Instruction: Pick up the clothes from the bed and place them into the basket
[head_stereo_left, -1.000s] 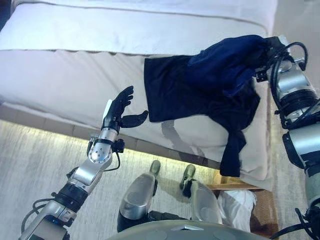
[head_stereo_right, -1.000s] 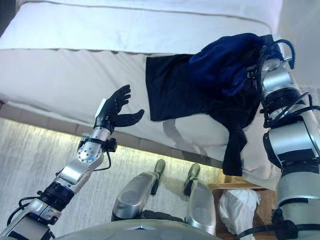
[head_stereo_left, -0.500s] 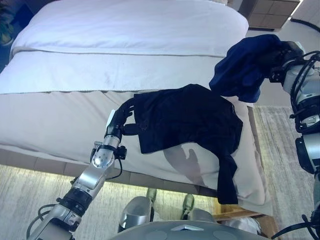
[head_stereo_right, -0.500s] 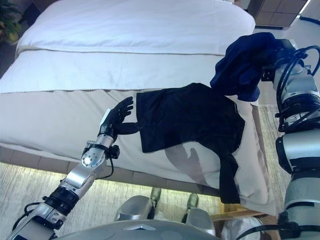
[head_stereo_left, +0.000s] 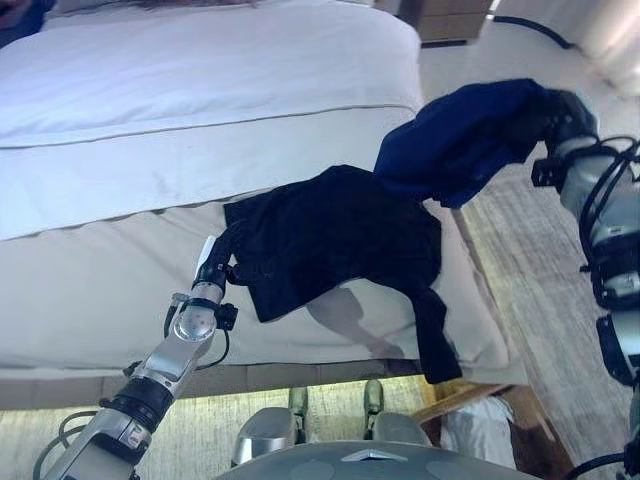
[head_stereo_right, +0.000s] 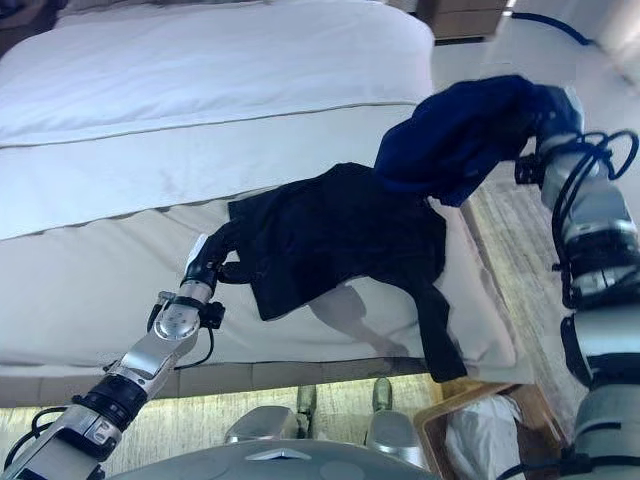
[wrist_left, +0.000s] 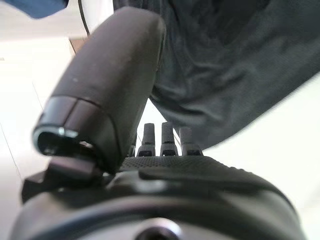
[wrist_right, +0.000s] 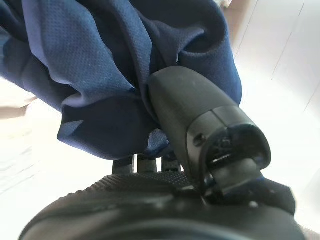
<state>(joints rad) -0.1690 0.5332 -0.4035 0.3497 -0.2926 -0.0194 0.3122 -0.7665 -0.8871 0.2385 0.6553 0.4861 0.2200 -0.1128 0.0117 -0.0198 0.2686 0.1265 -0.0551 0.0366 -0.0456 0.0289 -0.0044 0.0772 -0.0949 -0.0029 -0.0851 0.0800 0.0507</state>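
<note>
Raised right hand (wrist_right: 200, 150) clutches blue garment (head_stereo_left: 460, 140); left hand (head_stereo_right: 215, 262) is open at black garment (head_stereo_left: 340, 235) on bed (head_stereo_left: 150, 120).

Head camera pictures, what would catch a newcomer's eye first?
A bunched navy-blue cloth garment held up in the right hand, above the right edge of the white bed. Next, a black garment spread on the bed's near side, one end hanging over its edge, with the left hand at its left edge.

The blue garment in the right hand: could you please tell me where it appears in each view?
Left eye view: blue garment, upper right, above the bed's edge.
Right eye view: upper right.
Left wrist view: small blue patch, top corner.
Right wrist view: fills the upper left.
Shared landmark: black garment.
</note>
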